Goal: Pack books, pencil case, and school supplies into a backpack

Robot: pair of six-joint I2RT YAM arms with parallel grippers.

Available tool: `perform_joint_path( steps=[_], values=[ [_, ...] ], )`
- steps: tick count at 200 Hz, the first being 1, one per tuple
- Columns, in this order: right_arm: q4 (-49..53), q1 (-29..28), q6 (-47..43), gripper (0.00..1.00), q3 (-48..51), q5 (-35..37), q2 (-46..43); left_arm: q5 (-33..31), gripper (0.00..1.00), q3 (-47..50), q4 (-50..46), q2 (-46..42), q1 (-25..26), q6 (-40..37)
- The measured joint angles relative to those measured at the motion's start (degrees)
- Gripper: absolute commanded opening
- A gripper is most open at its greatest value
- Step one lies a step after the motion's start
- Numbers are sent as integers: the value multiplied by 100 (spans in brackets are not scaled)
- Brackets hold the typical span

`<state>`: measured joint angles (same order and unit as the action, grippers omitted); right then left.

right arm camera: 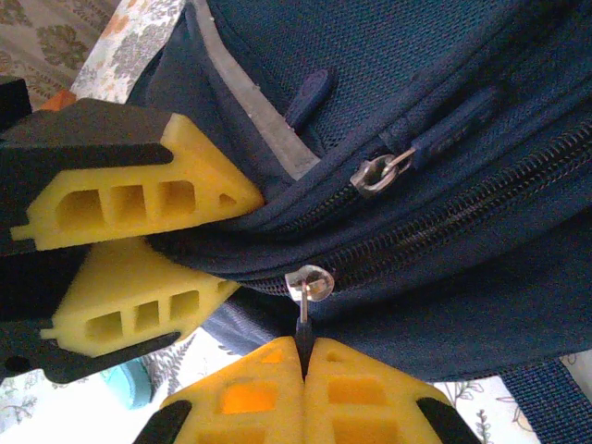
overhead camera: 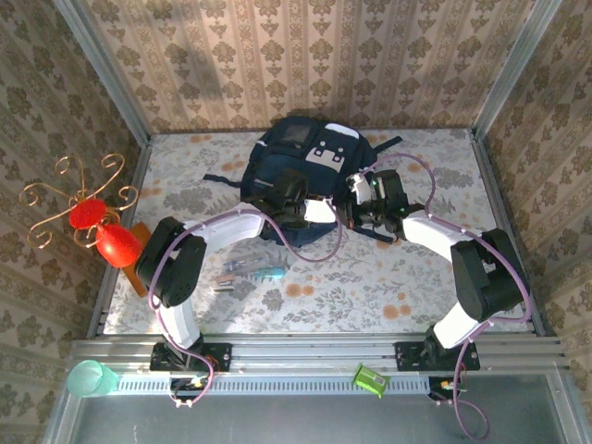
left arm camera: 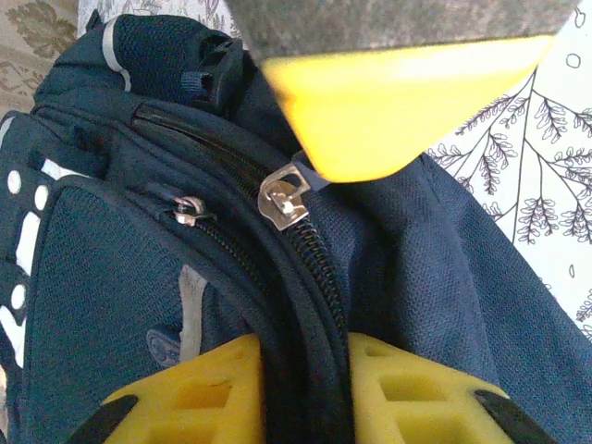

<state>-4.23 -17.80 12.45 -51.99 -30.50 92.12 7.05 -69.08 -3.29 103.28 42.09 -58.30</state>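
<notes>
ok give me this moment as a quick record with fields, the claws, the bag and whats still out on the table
backpack: lying on the table, far centre
left claw: pinching a ridge of backpack fabric along a zip
right claw: shut on the zip pull
school supplies: loose on the table, nearer side, left of centre, not packed

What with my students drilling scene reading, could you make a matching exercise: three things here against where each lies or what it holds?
Things: 1 left pincer; 2 right pincer; 3 teal-handled tool.
States: A shut on a zipper pull; B lying on the table; C clamped on a fold of the backpack.
Pairs: 1-C, 2-A, 3-B.
</notes>
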Motion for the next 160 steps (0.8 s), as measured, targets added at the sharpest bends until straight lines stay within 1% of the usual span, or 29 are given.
perform_joint_path(
  steps=[19, 52, 110, 160],
  values=[
    [-7, -9, 11, 0, 0, 72, 0, -2, 0, 15, 31, -7, 0, -50],
    [-13, -26, 48, 0, -2, 216, 0, 74, 0, 190, 214, -94, -20, -20],
    [-2, -122, 111, 0, -2, 767, -4, 820, 0, 632, 509, -444, -332, 192],
    [24, -120, 179, 0, -2, 1287, -72, 1110, 0, 765, 549, -608, -424, 232]
  ],
)
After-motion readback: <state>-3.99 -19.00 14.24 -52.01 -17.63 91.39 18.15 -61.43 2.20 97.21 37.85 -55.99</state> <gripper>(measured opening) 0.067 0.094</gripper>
